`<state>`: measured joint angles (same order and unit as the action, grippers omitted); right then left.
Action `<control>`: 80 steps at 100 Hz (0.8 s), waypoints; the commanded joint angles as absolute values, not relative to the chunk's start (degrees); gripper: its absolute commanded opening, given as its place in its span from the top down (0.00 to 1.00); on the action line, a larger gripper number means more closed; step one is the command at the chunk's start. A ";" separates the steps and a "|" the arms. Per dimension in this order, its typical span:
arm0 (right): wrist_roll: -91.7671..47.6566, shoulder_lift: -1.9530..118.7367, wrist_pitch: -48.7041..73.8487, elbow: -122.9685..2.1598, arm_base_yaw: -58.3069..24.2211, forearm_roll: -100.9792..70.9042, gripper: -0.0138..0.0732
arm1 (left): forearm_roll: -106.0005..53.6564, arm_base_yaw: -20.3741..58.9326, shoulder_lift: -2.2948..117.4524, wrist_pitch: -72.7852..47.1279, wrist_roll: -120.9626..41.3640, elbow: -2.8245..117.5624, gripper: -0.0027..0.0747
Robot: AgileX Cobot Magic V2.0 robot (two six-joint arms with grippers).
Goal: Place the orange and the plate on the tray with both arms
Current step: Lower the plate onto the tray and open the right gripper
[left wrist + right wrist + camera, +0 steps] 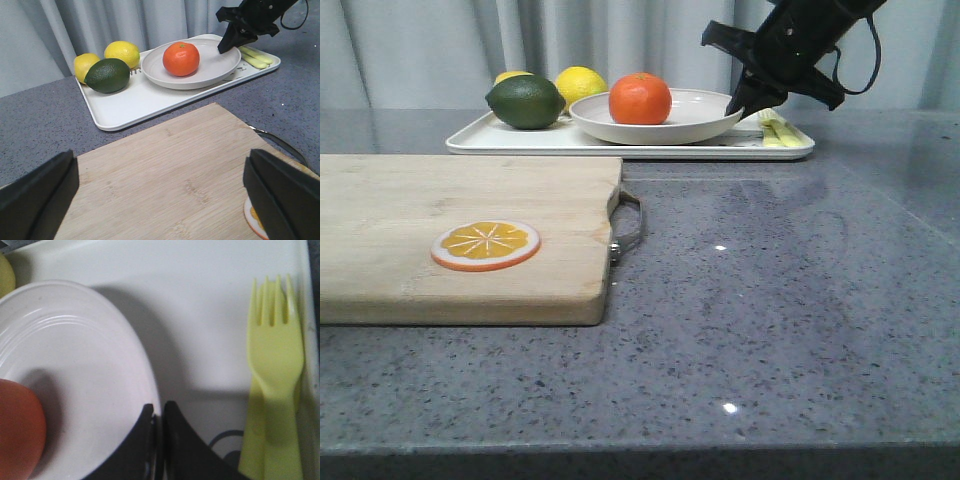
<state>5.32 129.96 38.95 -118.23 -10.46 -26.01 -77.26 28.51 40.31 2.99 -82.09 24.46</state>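
Observation:
The orange (pixel 640 98) sits in the off-white plate (pixel 705 118), and the plate rests on the white tray (pixel 520 141) at the back of the table. My right gripper (pixel 741 103) is shut on the plate's right rim; in the right wrist view its fingers (pixel 160 412) pinch the plate's edge (pixel 75 355), with the orange (pixel 17 430) beside them. My left gripper (pixel 160 185) is open and empty above the wooden board, and from there I see the orange (pixel 181 59), the plate (pixel 215 67) and the tray (pixel 135 105).
A dark green avocado (pixel 525 101) and two lemons (pixel 580 85) lie on the tray's left part. Yellow plastic cutlery (pixel 778 130) lies at its right end. A wooden cutting board (pixel 460 200) with an orange slice disc (pixel 486 245) fills the near left.

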 commanded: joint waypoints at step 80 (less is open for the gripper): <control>4.97 126.48 37.85 -120.32 -10.23 -26.85 0.91 | -77.62 28.42 40.03 4.18 -82.14 25.96 0.13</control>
<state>5.32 130.18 39.74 -118.23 -10.46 -25.91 -77.26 28.51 40.31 2.99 -82.09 24.46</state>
